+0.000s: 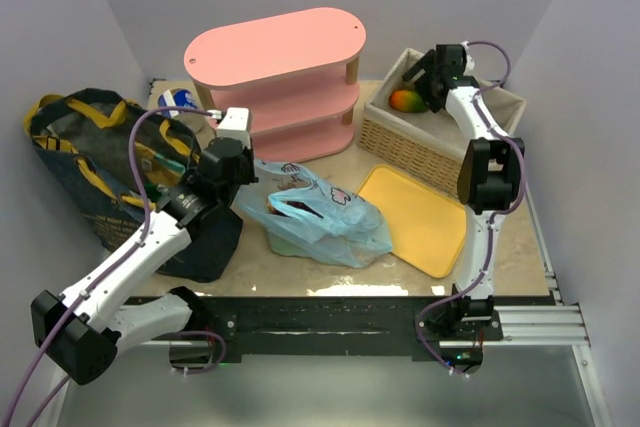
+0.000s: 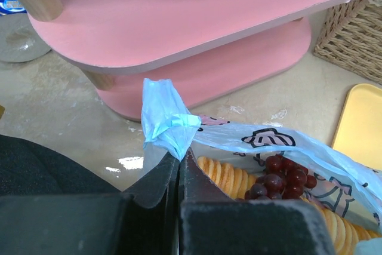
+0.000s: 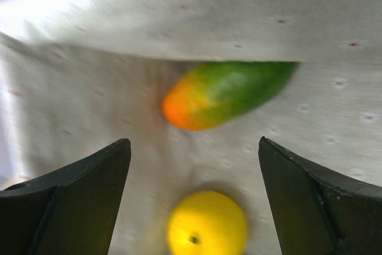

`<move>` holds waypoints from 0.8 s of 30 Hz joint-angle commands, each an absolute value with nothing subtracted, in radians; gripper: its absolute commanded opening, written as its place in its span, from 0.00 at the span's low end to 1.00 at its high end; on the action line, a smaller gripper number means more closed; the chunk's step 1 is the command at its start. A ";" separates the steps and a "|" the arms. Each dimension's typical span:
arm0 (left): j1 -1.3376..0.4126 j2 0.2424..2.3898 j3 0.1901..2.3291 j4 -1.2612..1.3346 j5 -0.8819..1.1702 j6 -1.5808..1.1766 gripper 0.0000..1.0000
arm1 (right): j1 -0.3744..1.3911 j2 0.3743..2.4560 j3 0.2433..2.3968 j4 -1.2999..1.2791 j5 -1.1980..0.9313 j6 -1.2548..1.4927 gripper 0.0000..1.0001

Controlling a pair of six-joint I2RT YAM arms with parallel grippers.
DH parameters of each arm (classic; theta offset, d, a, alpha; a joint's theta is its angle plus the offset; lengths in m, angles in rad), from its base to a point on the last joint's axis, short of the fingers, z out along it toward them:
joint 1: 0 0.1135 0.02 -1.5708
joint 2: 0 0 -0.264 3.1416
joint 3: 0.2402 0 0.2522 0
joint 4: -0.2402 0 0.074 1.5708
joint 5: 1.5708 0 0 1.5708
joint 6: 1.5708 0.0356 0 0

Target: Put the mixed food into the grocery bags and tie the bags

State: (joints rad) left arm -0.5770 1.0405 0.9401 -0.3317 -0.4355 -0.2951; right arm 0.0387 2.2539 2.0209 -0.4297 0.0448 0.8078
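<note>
Left wrist view: left pincer [image 2: 179, 162] pinched the blue carrier bag [image 2: 170, 123], bread [image 2: 230, 177] and grapes [image 2: 280, 180] inside, beyond its tips; right wrist view: right pincer [image 3: 194, 141] gaped empty, mango [image 3: 230, 94] and pear [image 3: 206, 225] just ahead, unpacked — nothing tied

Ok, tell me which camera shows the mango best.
Right wrist: the mango lies large and close on the cloth lining. The top view shows it only small, inside the basket. The left wrist view misses it.

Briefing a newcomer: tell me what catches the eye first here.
The big pink shelf stands at the back centre. In front, the left gripper pinches the handle of a blue bag holding bread and grapes. At back right, the right gripper hangs open over a mango in the basket.
</note>
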 commanded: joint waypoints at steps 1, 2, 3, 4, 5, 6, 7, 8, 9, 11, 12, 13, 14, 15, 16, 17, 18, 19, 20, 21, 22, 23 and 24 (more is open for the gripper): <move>-0.574 1.072 0.999 -0.311 -0.462 -0.298 0.00 | 0.066 2.246 2.055 -0.273 0.196 1.086 0.92; -0.574 1.083 1.000 -0.310 -0.460 -0.295 0.00 | 0.069 2.250 2.059 -0.285 0.207 1.119 0.93; -0.572 1.086 1.005 -0.308 -0.460 -0.291 0.00 | 0.072 2.252 2.051 -0.282 0.210 1.174 0.93; -0.572 1.091 1.005 -0.307 -0.460 -0.290 0.00 | 0.074 2.252 2.031 -0.281 0.210 1.207 0.94; -0.572 1.097 1.006 -0.305 -0.462 -0.290 0.00 | 0.077 2.252 2.028 -0.319 0.219 1.250 0.94; -0.572 1.100 1.006 -0.301 -0.462 -0.287 0.00 | 0.077 2.252 2.023 -0.337 0.224 1.297 0.95; -0.572 1.101 1.008 -0.299 -0.462 -0.285 0.00 | 0.077 2.249 2.005 -0.347 0.218 1.310 0.95; -0.572 1.104 1.008 -0.296 -0.460 -0.279 0.00 | 0.080 2.246 1.999 -0.385 0.225 1.327 0.95; -0.572 1.108 1.012 -0.293 -0.460 -0.278 0.00 | 0.081 2.243 1.994 -0.412 0.235 1.366 0.95; -0.571 1.115 1.015 -0.293 -0.457 -0.270 0.00 | 0.083 2.234 1.961 -0.433 0.238 1.384 0.95; -0.571 1.117 1.019 -0.295 -0.456 -0.267 0.00 | 0.084 2.232 1.953 -0.442 0.244 1.403 0.95; -0.571 1.118 1.019 -0.291 -0.454 -0.264 0.00 | 0.083 2.235 1.945 -0.448 0.248 1.414 0.95; -0.572 1.121 1.020 -0.290 -0.453 -0.261 0.00 | 0.084 2.241 1.944 -0.456 0.253 1.425 0.95; -0.572 1.123 1.022 -0.290 -0.453 -0.258 0.00 | 0.083 2.250 1.945 -0.459 0.253 1.442 0.95; -0.571 1.121 1.022 -0.288 -0.453 -0.255 0.00 | 0.084 2.261 1.971 -0.474 0.259 1.454 0.95; -0.571 1.123 1.022 -0.287 -0.454 -0.252 0.00 | 0.084 2.284 1.980 -0.479 0.256 1.456 0.95; -0.569 1.124 1.022 -0.284 -0.454 -0.250 0.00 | 0.084 2.295 2.003 -0.483 0.256 1.463 0.95; -0.568 1.123 1.022 -0.285 -0.456 -0.249 0.00 | 0.086 2.305 2.006 -0.491 0.258 1.468 0.96; -0.568 1.123 1.022 -0.284 -0.460 -0.250 0.00 | 0.086 2.312 2.008 -0.485 0.259 1.476 0.96; -0.566 1.123 1.020 -0.284 -0.460 -0.252 0.00 | 0.090 2.324 2.009 -0.488 0.271 1.498 0.96; -0.568 1.123 1.019 -0.282 -0.460 -0.253 0.00 | 0.091 2.329 2.005 -0.480 0.273 1.508 0.96; -0.568 1.124 1.019 -0.284 -0.460 -0.255 0.00 | 0.089 2.333 2.005 -0.480 0.272 1.514 0.96; -0.568 1.123 1.019 -0.284 -0.460 -0.258 0.00 | 0.090 2.353 2.016 -0.489 0.273 1.534 0.97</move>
